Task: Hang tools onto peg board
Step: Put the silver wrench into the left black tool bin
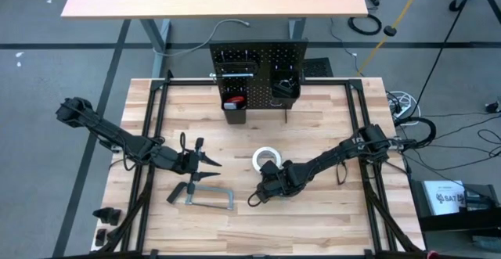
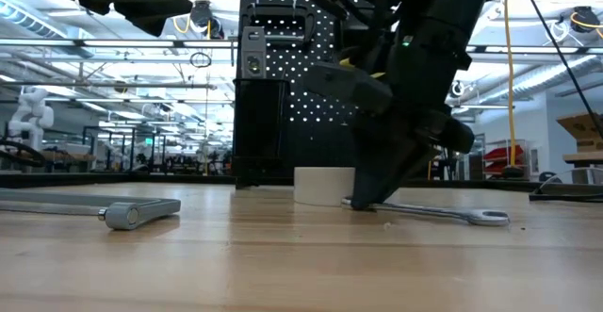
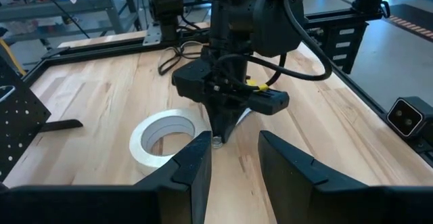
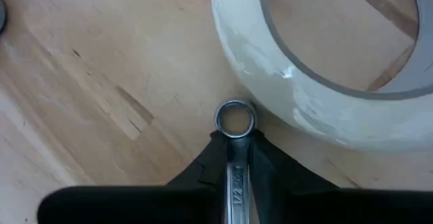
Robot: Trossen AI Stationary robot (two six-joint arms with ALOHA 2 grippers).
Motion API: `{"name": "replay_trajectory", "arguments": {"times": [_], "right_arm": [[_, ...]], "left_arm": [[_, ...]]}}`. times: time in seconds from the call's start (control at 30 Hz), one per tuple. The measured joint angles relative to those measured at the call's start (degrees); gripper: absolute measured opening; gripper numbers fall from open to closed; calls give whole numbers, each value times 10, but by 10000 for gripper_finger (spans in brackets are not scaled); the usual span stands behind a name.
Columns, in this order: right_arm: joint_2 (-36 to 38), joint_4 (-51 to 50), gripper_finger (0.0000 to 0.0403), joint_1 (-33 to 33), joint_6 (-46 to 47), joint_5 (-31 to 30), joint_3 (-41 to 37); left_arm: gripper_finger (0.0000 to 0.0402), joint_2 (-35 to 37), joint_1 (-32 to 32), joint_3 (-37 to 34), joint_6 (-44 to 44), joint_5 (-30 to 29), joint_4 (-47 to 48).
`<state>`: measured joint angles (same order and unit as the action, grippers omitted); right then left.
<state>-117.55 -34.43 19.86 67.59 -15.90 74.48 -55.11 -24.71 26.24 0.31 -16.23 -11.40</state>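
Wrench point(image 4: 235, 158), slim polished steel with a ring end, is clamped by the right gripper point(image 4: 233, 153) at lower centre; stamped shank digits read 1/2. Matte white tape roll point(image 4: 325, 61) is touched by its ring.

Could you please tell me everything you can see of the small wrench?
The wrench is slim, silver metal with a ring at one end. It lies flat on the table, the ring beside the white tape roll. The right gripper is shut on its shank, near that ring.
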Motion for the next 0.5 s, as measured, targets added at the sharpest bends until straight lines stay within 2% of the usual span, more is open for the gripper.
{"name": "replay_trajectory", "arguments": {"times": [0.3,0.5], "right_arm": [[2,-48,45,0,5,11,0],[22,-49,26,3,-13,10,-3]], "left_arm": [[127,0,0,0,0,0,0],[127,0,0,0,0,0,0]]}}
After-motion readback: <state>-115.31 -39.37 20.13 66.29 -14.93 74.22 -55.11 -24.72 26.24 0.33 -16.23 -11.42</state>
